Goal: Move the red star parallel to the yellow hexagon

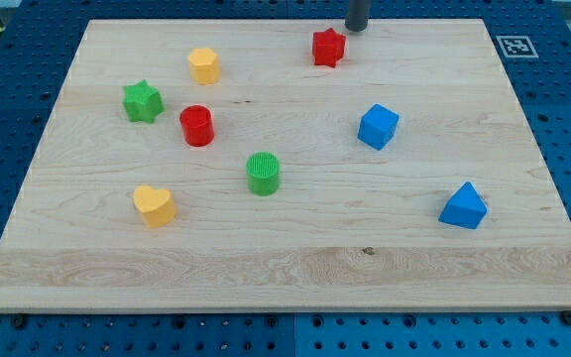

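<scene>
The red star (329, 47) sits near the view's top, right of centre, on the wooden board (295, 268). The yellow hexagon (204, 65) lies to its left, slightly lower in the view. My tip (357, 28) is the lower end of the dark rod entering from the view's top edge. It stands just above and to the right of the red star, a small gap apart from it.
A green star (142, 101) and a red cylinder (196, 126) lie at the left. A green cylinder (263, 174) is near the centre, a yellow heart (154, 205) lower left. A blue cube (378, 127) and a blue triangular block (463, 206) lie at the right.
</scene>
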`<action>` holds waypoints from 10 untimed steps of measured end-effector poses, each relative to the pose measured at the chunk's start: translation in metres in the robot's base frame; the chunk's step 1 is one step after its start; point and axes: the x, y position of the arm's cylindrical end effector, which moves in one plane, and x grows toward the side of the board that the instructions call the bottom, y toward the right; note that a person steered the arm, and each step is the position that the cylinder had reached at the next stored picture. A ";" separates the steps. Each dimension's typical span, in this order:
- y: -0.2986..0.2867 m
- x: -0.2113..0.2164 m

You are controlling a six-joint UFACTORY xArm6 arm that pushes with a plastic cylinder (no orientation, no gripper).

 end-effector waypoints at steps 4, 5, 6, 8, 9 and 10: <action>-0.004 0.028; -0.011 0.041; -0.026 0.047; -0.071 0.037; -0.084 0.036; -0.093 0.049</action>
